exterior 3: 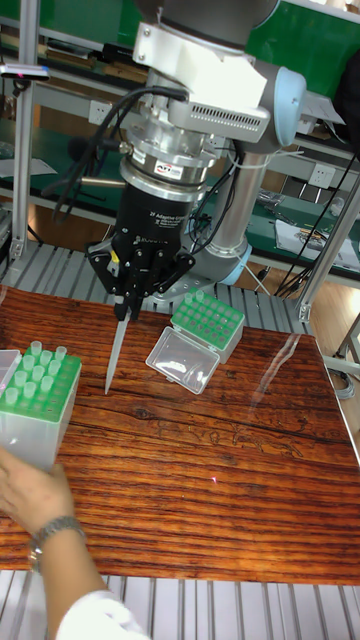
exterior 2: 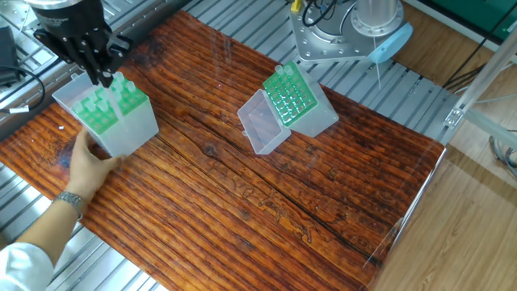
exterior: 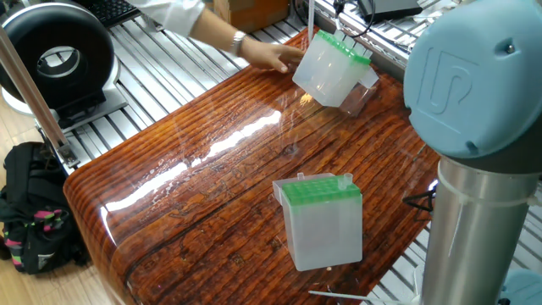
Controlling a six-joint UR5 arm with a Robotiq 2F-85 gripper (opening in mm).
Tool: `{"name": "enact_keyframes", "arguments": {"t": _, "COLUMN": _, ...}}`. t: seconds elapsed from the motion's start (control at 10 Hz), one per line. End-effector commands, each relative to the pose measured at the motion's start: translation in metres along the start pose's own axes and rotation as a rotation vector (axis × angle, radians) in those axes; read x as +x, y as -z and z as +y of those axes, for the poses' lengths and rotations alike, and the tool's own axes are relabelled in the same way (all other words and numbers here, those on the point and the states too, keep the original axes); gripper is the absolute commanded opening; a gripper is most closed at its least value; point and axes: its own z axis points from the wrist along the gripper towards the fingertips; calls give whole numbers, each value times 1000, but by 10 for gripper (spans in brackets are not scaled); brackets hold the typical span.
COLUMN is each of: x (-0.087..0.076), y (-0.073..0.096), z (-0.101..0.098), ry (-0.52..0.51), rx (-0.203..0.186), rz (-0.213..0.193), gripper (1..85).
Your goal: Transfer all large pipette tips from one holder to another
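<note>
My gripper (exterior 3: 128, 308) is shut on one large pipette tip (exterior 3: 115, 352), which hangs straight down, free of both holders. Just left of it stands a green-topped holder (exterior 3: 40, 415) with several tips (exterior 3: 38, 362) standing in it. A person's hand (exterior 3: 32, 490) steadies that holder. In the other fixed view the gripper (exterior 2: 103, 76) hovers over this holder's (exterior 2: 121, 128) back edge. The second holder (exterior 2: 300, 103) sits mid-table with its clear lid (exterior 2: 262, 129) open. In one fixed view the held tip (exterior: 312, 15) shows above the far holder (exterior: 330, 68).
The person's hand (exterior 2: 87, 162) and forearm reach in beside the left holder. The robot's base (exterior 2: 347, 32) stands behind the second holder. The arm's blue joint (exterior: 474, 85) fills the right side. A thin cable-tie end sticks out from the robot's base by the near holder (exterior: 323, 219).
</note>
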Motion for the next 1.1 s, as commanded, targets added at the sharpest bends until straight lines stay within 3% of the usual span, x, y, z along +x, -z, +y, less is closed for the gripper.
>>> {"name": "enact_keyframes", "arguments": {"t": 0.0, "x": 3, "y": 2, "z": 1, "ry": 24, "rx": -2, "rz": 7, "gripper": 10}}
{"name": "enact_keyframes", "arguments": {"t": 0.2, "x": 17, "y": 4, "z": -3, "ry": 72, "rx": 10, "rz": 52, "gripper": 10}}
{"name": "enact_keyframes", "arguments": {"t": 0.4, "x": 8, "y": 6, "z": 2, "ry": 99, "rx": -10, "rz": 5, "gripper": 17}}
{"name": "enact_keyframes", "arguments": {"t": 0.6, "x": 23, "y": 4, "z": 1, "ry": 86, "rx": -23, "rz": 67, "gripper": 10}}
{"name": "enact_keyframes", "arguments": {"t": 0.8, "x": 30, "y": 1, "z": -20, "ry": 67, "rx": 18, "rz": 78, "gripper": 10}}
{"name": "enact_keyframes", "arguments": {"t": 0.9, "x": 34, "y": 3, "z": -33, "ry": 60, "rx": 34, "rz": 62, "gripper": 10}}
{"name": "enact_keyframes", "arguments": {"t": 1.0, "x": 31, "y": 7, "z": -38, "ry": 79, "rx": 10, "rz": 34, "gripper": 10}}
